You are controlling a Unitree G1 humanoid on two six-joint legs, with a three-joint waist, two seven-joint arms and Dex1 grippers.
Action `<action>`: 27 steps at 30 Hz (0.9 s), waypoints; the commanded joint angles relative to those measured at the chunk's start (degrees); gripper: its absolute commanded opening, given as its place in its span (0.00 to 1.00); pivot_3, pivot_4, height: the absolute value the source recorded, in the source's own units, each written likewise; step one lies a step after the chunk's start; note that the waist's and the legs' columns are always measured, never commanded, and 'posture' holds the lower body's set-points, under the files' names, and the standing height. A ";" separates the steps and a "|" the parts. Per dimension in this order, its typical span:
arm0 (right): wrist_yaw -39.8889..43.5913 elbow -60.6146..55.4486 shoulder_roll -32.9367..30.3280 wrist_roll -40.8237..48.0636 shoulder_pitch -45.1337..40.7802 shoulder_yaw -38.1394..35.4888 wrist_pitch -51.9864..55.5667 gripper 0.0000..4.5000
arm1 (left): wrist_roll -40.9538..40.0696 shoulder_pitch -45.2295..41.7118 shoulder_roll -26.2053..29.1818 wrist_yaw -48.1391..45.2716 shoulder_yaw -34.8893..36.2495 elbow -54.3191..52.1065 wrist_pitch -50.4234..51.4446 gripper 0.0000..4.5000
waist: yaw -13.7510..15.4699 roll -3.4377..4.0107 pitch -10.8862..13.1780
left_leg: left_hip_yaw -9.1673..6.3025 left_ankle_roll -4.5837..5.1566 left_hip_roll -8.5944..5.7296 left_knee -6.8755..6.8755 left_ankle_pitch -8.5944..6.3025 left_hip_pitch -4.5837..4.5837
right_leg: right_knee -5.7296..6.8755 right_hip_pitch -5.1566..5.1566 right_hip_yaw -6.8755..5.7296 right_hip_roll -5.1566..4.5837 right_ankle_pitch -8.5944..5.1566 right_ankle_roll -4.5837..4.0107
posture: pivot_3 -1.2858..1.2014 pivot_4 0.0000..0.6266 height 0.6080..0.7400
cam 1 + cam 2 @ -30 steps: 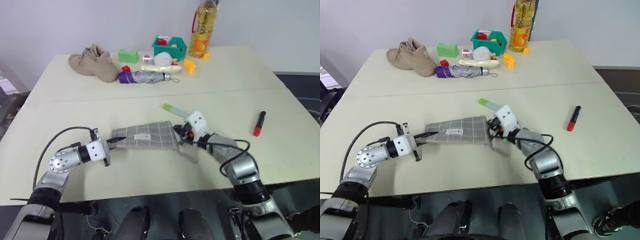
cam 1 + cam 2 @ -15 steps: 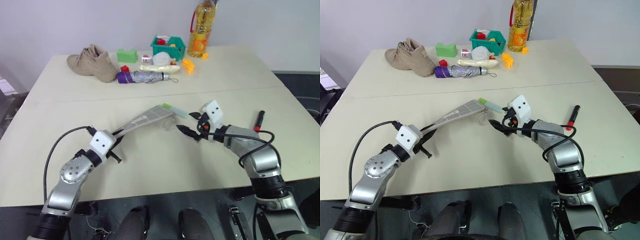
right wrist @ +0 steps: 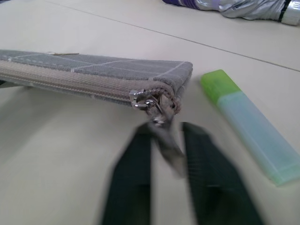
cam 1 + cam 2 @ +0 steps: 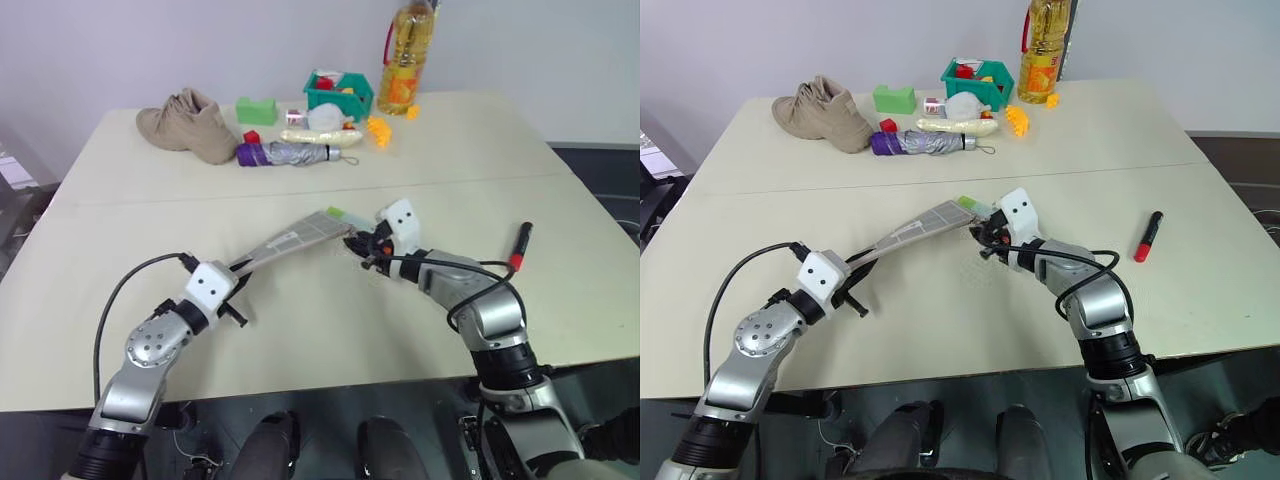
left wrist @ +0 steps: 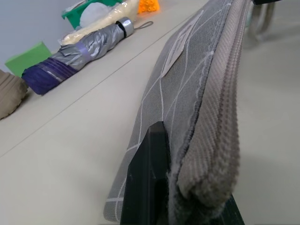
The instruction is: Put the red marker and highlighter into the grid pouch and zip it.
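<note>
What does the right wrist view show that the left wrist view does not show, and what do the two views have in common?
Right wrist view: the highlighter lying on the table beside the pouch's end, the metal zipper pull between the right gripper fingers.

Left wrist view: the green block, the green basket, and the left gripper shut on the pouch's edge.

Both: the grid pouch, zip closed, and the folded umbrella.

Open desk [image 4: 330, 330] along the near edge; shoe [image 4: 187, 124], umbrella [image 4: 292, 153] and bin [image 4: 339, 96] crowd the far edge.
</note>
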 commanded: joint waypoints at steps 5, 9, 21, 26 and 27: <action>1.34 -6.16 -1.04 -1.20 -1.66 4.60 1.91 0.02 | 1.54 -1.30 -0.97 0.29 -0.42 -1.80 0.69 0.00 | -0.06 0.00 0.00 | 0.00 0.00 0.00 -0.01 0.00 0.00 | 0.00 -0.02 0.00 0.00 0.00 0.00 | 0.52 0.24 0.99; 1.75 -9.82 -1.26 -3.08 -3.04 10.07 3.95 0.02 | 2.62 -1.71 -2.15 0.88 -1.52 -3.14 2.45 0.00 | -0.08 0.00 0.00 | 0.00 0.00 0.00 -0.01 0.00 0.00 | 0.00 -0.02 0.00 0.01 0.00 0.00 | 0.52 0.24 0.99; 4.55 -13.72 3.34 -3.31 -10.11 20.34 7.71 0.02 | 5.90 -1.91 -5.11 1.53 -5.11 -5.14 4.48 0.00 | -0.02 0.00 0.00 | -0.02 0.00 -0.01 -0.01 0.00 -0.01 | 0.00 -0.03 -0.02 0.00 0.00 0.00 | 0.52 0.24 0.99; 6.29 -12.78 4.27 -3.20 -11.88 22.04 7.79 0.02 | 6.45 -2.38 -6.24 2.52 -5.43 -5.49 5.34 0.00 | -0.02 0.00 0.00 | -0.03 -0.01 -0.01 -0.01 0.00 -0.01 | 0.00 -0.07 -0.02 0.00 0.00 0.00 | 0.52 0.24 0.99; 6.58 -12.53 4.37 -3.21 -12.13 22.25 7.67 0.02 | 6.51 -2.47 -6.42 2.70 -5.43 -5.51 5.45 0.00 | -0.01 0.00 0.00 | -0.03 -0.01 -0.01 -0.01 0.00 -0.01 | 0.00 -0.07 -0.02 0.01 0.00 0.00 | 0.52 0.24 0.99</action>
